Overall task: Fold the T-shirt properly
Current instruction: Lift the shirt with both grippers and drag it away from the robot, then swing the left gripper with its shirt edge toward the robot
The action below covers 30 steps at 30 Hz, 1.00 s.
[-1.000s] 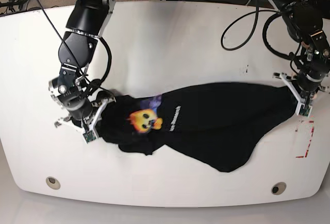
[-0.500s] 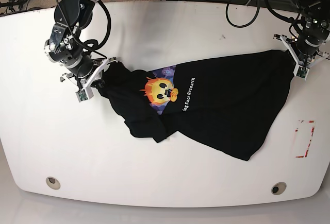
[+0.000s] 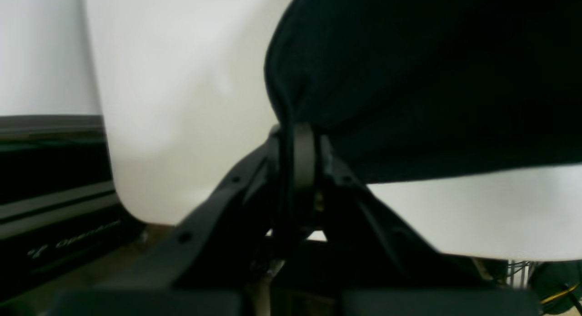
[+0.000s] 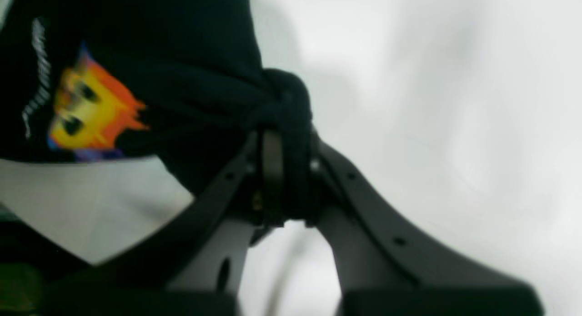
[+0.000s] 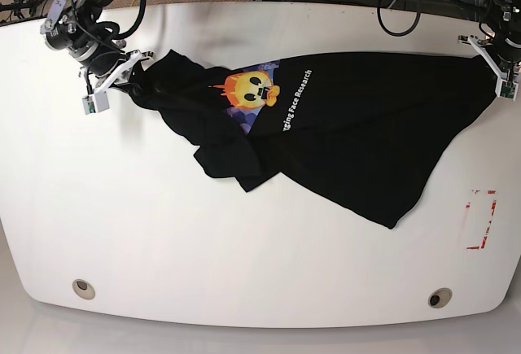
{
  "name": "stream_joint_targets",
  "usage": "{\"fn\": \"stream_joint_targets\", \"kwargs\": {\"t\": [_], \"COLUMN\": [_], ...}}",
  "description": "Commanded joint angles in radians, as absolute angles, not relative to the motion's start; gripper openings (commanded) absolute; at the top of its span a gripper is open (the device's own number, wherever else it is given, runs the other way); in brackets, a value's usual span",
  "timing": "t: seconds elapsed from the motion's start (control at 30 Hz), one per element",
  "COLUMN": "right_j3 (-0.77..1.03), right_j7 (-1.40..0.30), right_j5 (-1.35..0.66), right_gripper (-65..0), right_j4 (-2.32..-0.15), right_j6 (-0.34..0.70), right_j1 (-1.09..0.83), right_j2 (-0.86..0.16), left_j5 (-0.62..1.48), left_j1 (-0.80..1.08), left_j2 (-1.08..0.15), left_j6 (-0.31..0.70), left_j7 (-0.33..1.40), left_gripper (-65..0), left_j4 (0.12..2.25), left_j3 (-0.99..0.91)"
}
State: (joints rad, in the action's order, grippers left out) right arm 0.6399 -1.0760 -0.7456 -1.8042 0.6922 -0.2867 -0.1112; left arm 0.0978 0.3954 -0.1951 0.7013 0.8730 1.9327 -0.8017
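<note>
1. T-shirt (image 5: pixel 350 126): it spans the far half of the white table (image 5: pixel 244 264) in the base view, stretched between the two grippers, with its lower point reaching toward the near side.
2. The left gripper (image 3: pixel 298 134) has its jaws closed on a gathered edge of the black cloth. The right gripper (image 4: pixel 286 138) has its jaws pinched nearly together on a bunched part at the opposite end.
3. Progress, as I judge it: the fold is partway along. The far edge runs fairly straight and the print is cut off along it, which suggests that some cloth is doubled under or over.
4. Left to do: the near outline is uneven, with a wedge at one side and small flaps by the print, so the shirt still needs laying flat, squaring and probably further folds into a compact shape.
5. Writing: the white lettering (image 5: pixel 298 100) reads "ging Face Research", its beginning lost at the fold. Beside it is a yellow-orange emoji print (image 5: pixel 248 89) on a purple ground. On a black part (image 3: pixel 86 232) in the left wrist view, pale lettering seems to start "open"; the rest is unclear.
</note>
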Motion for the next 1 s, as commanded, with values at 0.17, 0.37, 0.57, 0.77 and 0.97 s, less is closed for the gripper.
{"fn": "stream_joint_targets", "kwargs": {"t": [0.17,0.37,0.57,0.77,0.97], "right_j3": [0.69,0.685,0.685,0.685,0.68], "right_j7": [-1.055,-1.055,-1.055,-1.052,-1.052], "right_j5": [-0.75,-0.745,-0.745,-0.719,-0.716], "right_gripper": [-63.1,-63.1,-54.9,-40.7,-39.3], "right_j4": [-1.822,-1.822,-1.833,-1.868,-1.868], "right_j6": [0.698,0.698,0.698,0.698,0.698], "right_j1": [-0.352,-0.397,-0.409,-0.418,-0.404], "right_j2": [-0.136,-0.137,-0.137,-0.137,-0.137], "left_j5": [0.099,0.099,0.099,0.104,0.113], "left_j1": [0.441,0.458,0.458,0.452,0.446], "left_j2": [-0.222,-0.217,-0.217,-0.217,-0.216], "left_j6": [0.698,0.698,0.698,0.698,0.698], "left_j7": [0.858,0.858,0.858,0.858,0.863], "left_gripper": [-65.0,-65.0,-65.0,-54.3,-31.0], "left_j4": [1.946,1.946,1.946,1.946,1.948], "left_j3": [-0.828,-0.846,-0.84,-0.839,-0.822]}}
